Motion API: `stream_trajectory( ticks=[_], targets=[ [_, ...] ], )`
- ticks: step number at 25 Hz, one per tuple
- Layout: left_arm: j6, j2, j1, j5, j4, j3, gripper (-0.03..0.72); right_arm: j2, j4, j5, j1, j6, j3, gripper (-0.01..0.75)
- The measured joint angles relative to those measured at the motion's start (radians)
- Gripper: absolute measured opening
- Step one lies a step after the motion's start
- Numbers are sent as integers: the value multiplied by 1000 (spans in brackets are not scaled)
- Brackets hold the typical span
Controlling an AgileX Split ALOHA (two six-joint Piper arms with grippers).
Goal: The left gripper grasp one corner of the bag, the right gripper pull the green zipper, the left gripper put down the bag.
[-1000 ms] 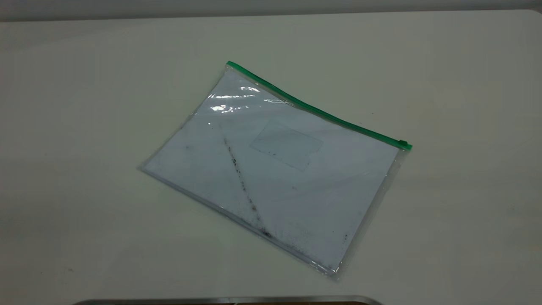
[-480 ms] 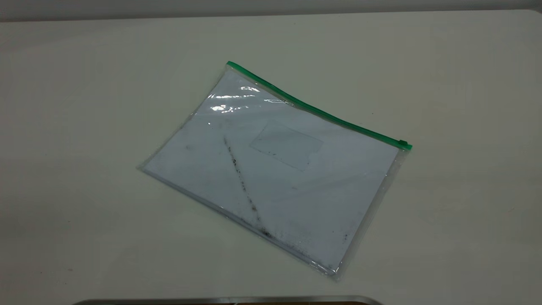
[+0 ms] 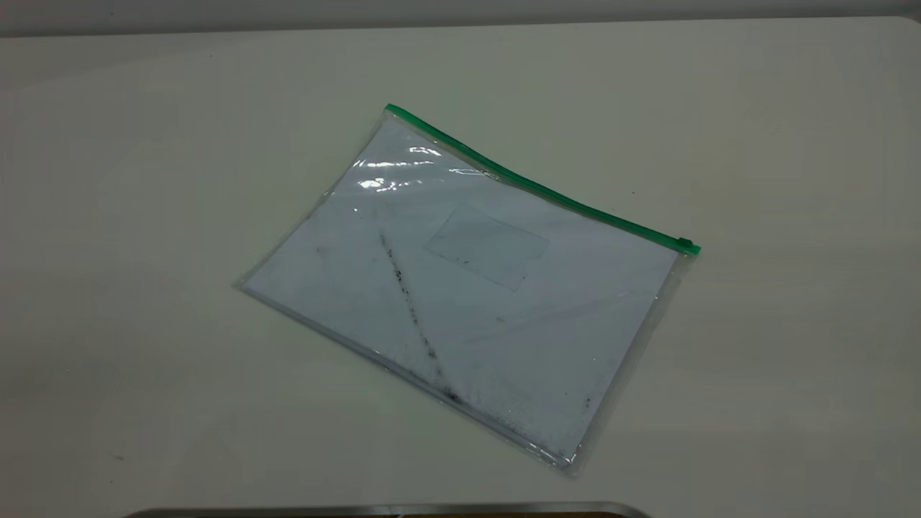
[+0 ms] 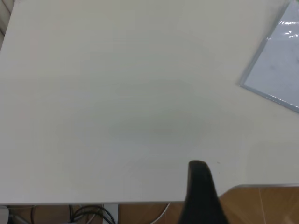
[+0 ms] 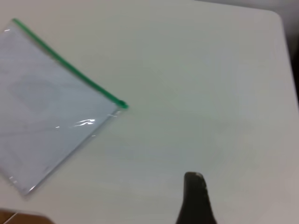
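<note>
Left tool (image 4: 202, 186) in wrist view only

Bare table (image 3: 144, 180) is seen on every side of the flat-lying bag (image 3: 468, 288); nothing is stood nearby.

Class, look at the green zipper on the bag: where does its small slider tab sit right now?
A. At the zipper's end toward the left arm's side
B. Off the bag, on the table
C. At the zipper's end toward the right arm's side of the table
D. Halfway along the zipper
C: the slider tab sits at the right-hand end of the green zipper, at that corner of the bag.
</note>
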Motion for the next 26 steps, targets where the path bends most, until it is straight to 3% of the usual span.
stream_trajectory(
  ticks=[7,26],
  targets=[
    [0,0,0,0,0,0,590,0,-81,0,-4,110,0,586],
    [0,0,0,0,0,0,590,0,-82,0,-4,109,0,586]
  ],
)
